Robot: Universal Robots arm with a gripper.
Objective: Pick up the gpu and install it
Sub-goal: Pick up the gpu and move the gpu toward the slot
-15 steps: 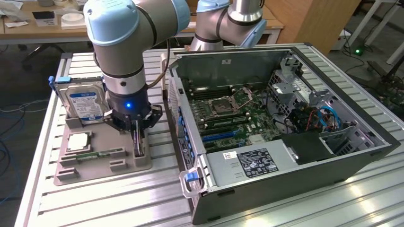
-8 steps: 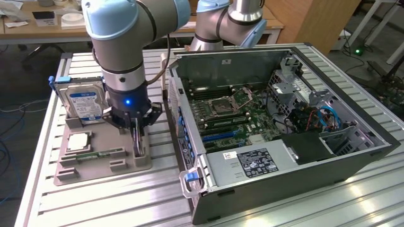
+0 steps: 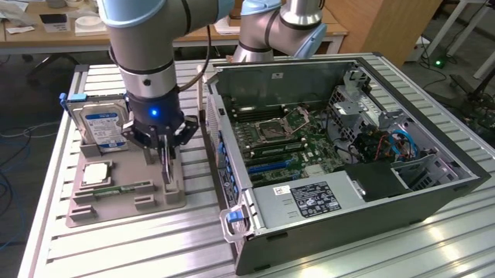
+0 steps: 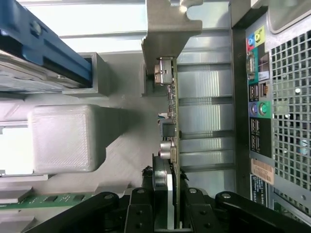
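Gpu [image 4: 166, 73] gripped by fingers [image 4: 138, 211], grey tray [image 3: 116, 202], slatted table [image 3: 139, 249], desks [image 3: 46, 36] behind

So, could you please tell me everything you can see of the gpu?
The gpu is a thin card seen edge-on: green circuit board, silver metal end bracket, small metallic connectors along one face. It stands upright on its edge at the gray tray, beside the open computer case. The claw is clamped on it from both sides.
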